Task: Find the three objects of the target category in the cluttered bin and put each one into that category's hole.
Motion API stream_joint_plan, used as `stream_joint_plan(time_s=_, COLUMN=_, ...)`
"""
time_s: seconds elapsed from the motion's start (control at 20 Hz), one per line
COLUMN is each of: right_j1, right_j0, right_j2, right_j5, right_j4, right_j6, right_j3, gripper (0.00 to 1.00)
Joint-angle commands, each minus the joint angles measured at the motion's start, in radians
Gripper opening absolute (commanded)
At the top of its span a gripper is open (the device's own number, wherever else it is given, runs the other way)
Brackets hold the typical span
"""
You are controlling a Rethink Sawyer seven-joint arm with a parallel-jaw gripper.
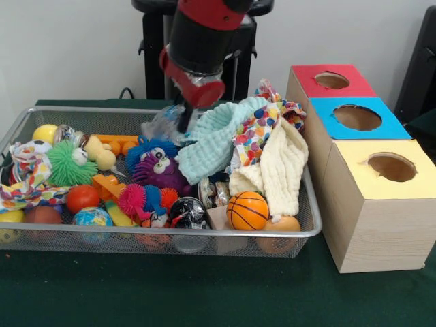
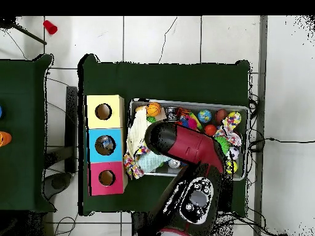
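The wire-mesh bin is full of toys and cloths. It also shows in the overhead view. My gripper reaches down into the bin's back middle, at the right end of a wrinkly clear bottle that hangs tilted behind a blue furry toy. The gripper holds the bottle. In the overhead view my arm hides the gripper and the bottle. Another wrinkly clear thing shows in the blue-topped box's hole. The red-topped box with its round hole stands at the far right, and in the overhead view.
Blue-topped and yellow-topped boxes stand in front of the red one. A mint knitted cloth, a spotted cloth and a cream cloth pile beside the gripper. Spiky balls, a purple toy, a basketball and cans fill the bin.
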Motion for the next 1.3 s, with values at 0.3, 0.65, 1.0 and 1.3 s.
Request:
stream_joint_plan(time_s=0.3, right_j1=-0.043, right_j0=0.135, right_j2=-0.016, right_j5=0.126, right_j4=0.202, right_j6=0.433, right_j3=0.125, gripper=0.00)
stream_joint_plan(time_s=0.65, right_j1=-0.031, right_j0=0.227, right_j2=-0.044, right_j5=0.162, right_j4=0.269, right_j6=0.528, right_j3=0.086, gripper=0.00)
stream_joint_plan(time_s=1.0, right_j1=-0.017, right_j0=0.276, right_j2=-0.046, right_j5=0.190, right_j4=0.306, right_j6=0.611, right_j3=0.061, gripper=0.00)
stream_joint_plan(time_s=1.3, right_j1=-0.004, right_j0=0.326, right_j2=-0.047, right_j5=0.217, right_j4=0.323, right_j6=0.692, right_j3=0.043, gripper=0.00)
